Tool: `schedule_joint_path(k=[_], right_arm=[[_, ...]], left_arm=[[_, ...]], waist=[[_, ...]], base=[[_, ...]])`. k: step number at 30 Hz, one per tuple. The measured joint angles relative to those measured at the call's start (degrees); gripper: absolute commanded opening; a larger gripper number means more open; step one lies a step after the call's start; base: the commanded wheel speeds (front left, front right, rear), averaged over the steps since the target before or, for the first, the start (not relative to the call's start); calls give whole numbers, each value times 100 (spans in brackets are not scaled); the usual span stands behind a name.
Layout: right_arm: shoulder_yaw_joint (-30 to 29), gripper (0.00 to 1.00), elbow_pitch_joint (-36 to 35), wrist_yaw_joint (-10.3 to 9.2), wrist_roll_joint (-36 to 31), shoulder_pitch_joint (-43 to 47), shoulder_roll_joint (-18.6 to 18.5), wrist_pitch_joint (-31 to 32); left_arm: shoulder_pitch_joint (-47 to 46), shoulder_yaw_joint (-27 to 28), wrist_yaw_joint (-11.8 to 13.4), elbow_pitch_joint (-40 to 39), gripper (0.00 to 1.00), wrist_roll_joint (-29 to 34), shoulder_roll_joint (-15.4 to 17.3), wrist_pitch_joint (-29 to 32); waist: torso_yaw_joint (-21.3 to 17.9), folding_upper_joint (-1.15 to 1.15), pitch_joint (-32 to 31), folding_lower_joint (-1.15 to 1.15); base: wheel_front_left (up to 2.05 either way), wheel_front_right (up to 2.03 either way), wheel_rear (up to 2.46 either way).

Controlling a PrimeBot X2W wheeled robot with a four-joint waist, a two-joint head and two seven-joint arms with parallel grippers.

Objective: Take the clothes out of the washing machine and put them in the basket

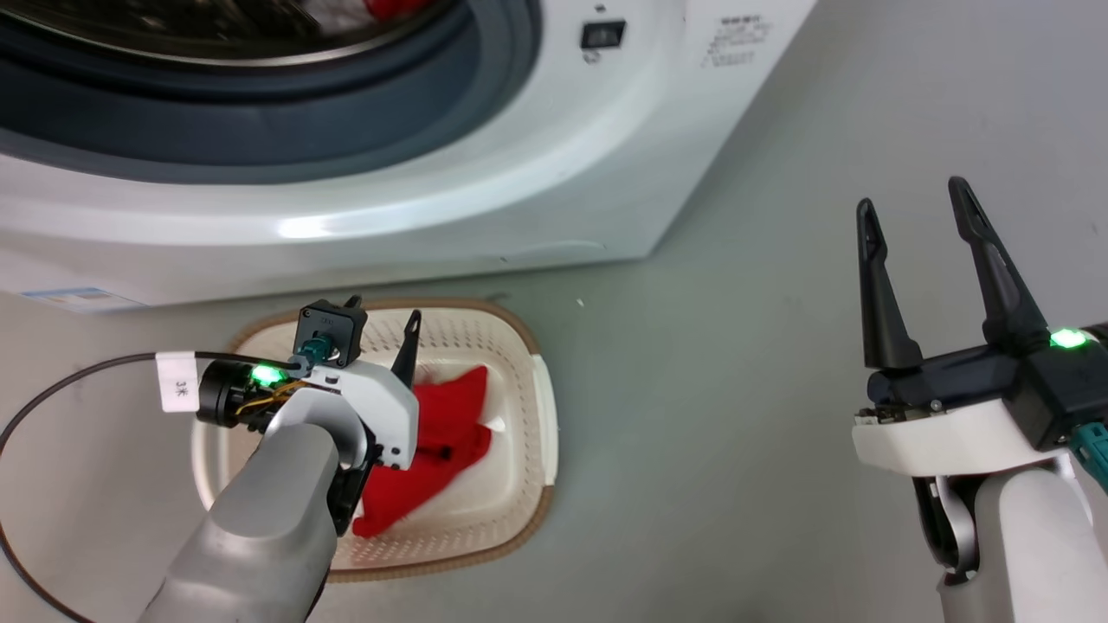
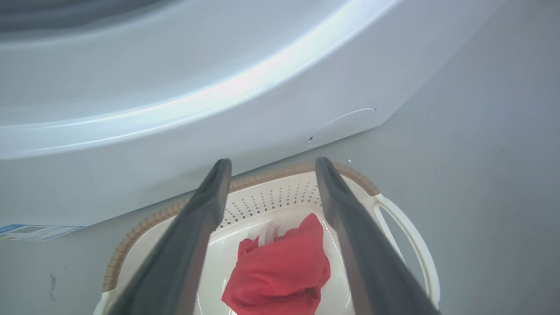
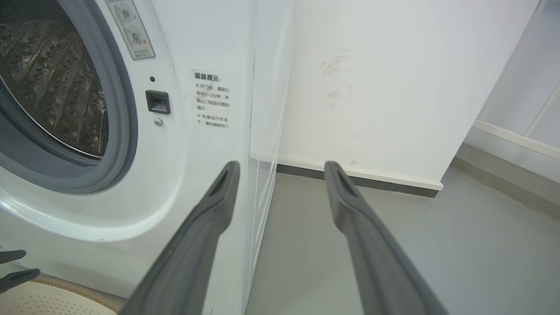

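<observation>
The white washing machine (image 1: pixel 519 173) spans the top of the head view, its grey gasket and drum rim open. A scrap of red clothes (image 1: pixel 394 7) shows inside the drum at the top edge. On the floor in front stands the cream basket (image 1: pixel 511 316) with a red garment (image 1: pixel 450 415) lying in it. My left gripper (image 1: pixel 383 310) hovers open over the basket, nothing between its fingers. Its wrist view looks down on the garment (image 2: pixel 280 271) and the basket (image 2: pixel 144 225). My right gripper (image 1: pixel 912 197) stands open and empty over bare floor at the right.
A black cable with a white tag (image 1: pixel 177 382) loops from my left wrist. In the right wrist view, the machine's side (image 3: pixel 262 131) meets a white wall (image 3: pixel 372 87). Open grey floor (image 1: pixel 736 389) lies right of the basket.
</observation>
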Motion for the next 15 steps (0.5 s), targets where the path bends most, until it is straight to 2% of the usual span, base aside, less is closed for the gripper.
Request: schedule_joint_path(k=[8, 15], right_arm=[[-151, 100, 233, 0, 1, 287, 0, 0], [-209, 100, 419, 0, 8, 664, -1, 0]], left_arm=[[866, 1029, 169, -1911, 100, 498, 21, -1], [2019, 2103, 218, -3555, 100, 1034, -249, -1]], waist=[[370, 0, -731, 0], [634, 0, -1423, -1]], base=[[0, 0, 0], [0, 0, 0]])
